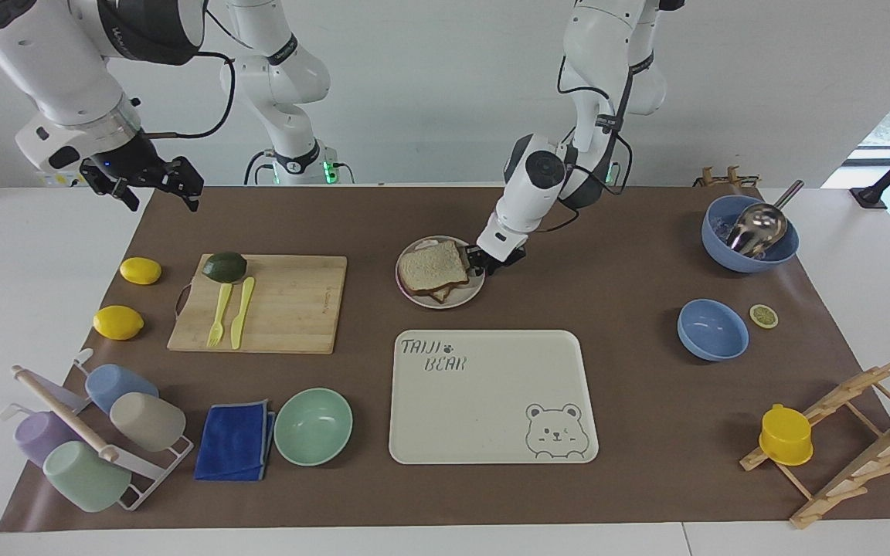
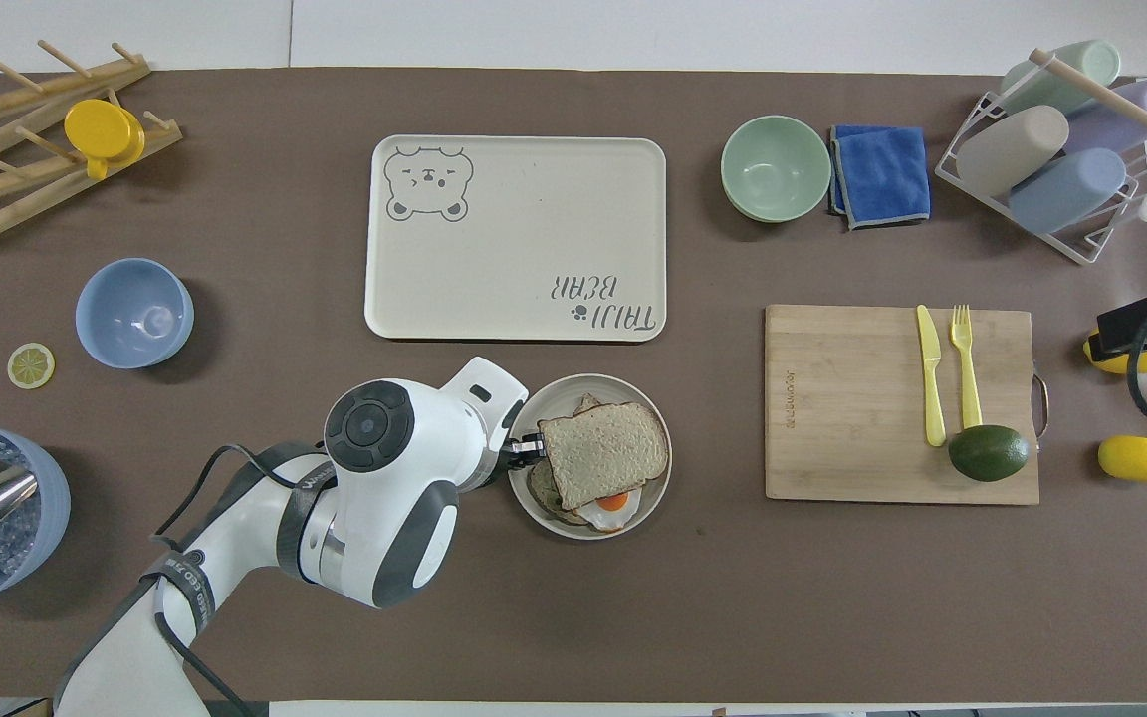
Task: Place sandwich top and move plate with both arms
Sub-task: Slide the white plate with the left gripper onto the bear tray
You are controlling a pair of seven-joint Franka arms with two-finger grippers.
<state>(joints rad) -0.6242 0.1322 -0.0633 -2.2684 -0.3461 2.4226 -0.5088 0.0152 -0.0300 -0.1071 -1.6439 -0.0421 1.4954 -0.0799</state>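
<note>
Top slice (image 1: 433, 266) already sits on the egg; left gripper (image 1: 482, 259) pinches the plate (image 1: 467, 297) rim, right gripper (image 1: 153, 182) waits wide open over the table's right edge, so moving is left

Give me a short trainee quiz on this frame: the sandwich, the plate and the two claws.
1. True or false: the sandwich top lies on the fried-egg slice on the plate.
2. Which claw is at the plate's rim? A) left claw B) right claw C) neither
3. Name the three things on the cutting board.

Key:
1. True.
2. A. It is shut on the rim toward the left arm's end, while the right claw waits open above the middle of the mat's edge at its own end.
3. Avocado, yellow fork, yellow knife.
</note>
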